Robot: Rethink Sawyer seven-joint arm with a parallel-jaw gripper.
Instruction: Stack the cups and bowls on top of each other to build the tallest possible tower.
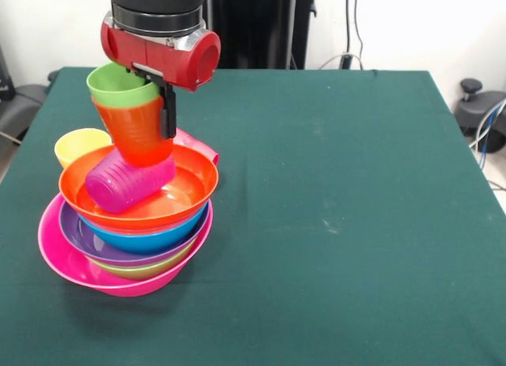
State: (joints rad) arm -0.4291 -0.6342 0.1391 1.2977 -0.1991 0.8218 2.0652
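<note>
We see the gripper [168, 105] clamped on nested green cup [120, 84] and orange cup [138, 131] above the tower [126, 224], purple cup [126, 184] lying in the orange bowl [190, 184].

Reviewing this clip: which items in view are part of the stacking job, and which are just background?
Job items:
pink bowl, green bowl, purple bowl, blue bowl, orange bowl
purple cup lying in the orange bowl, orange cup, green cup, yellow cup, gripper

Background:
cables, black chair, green table
</note>
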